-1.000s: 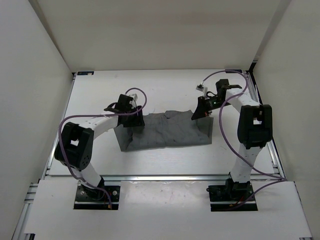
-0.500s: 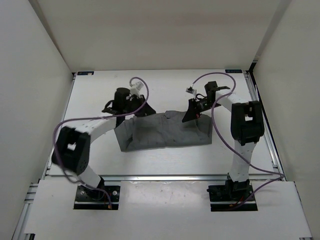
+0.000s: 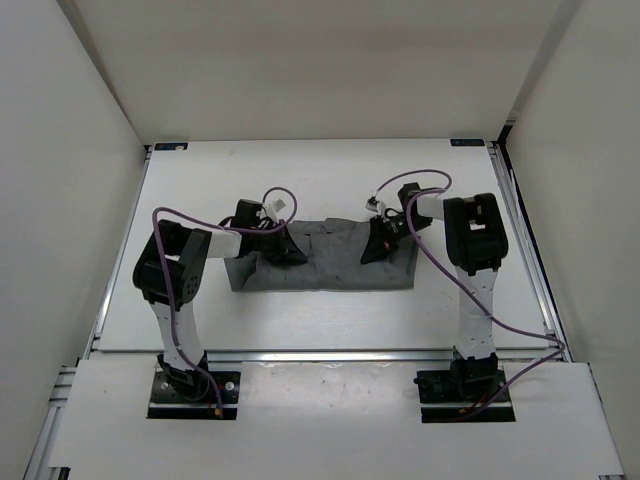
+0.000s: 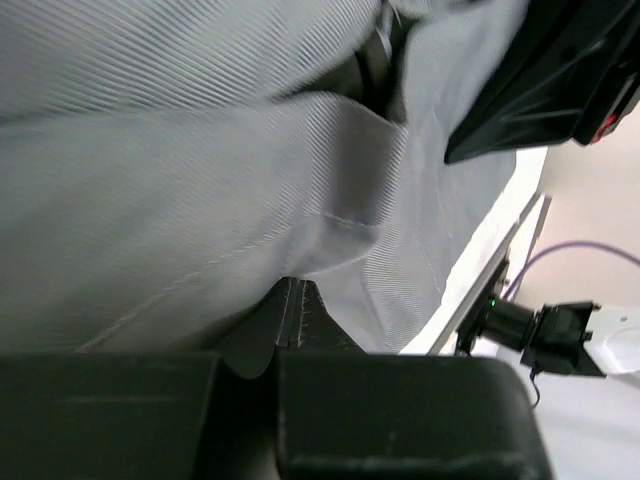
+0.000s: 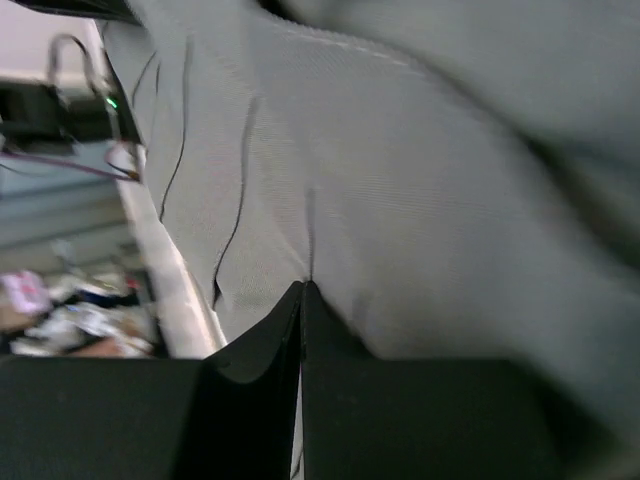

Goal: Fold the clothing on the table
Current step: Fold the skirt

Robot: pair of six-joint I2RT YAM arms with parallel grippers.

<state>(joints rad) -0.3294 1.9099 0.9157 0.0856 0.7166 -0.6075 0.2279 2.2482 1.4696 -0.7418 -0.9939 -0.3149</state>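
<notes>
The left gripper and right gripper are each pinched tight on a fold of the grey pleated garment, which lies beneath and between them on the white table, seemingly so that one edge folds over evenly.

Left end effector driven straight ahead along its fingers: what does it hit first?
The clothing itself: the left end effector is shut on a fold, with more grey fabric directly ahead. Beyond that, the right end effector seems in line, depth unclear.

Grey, fine-ribbed clothing; matte white table; purple cables.
</notes>
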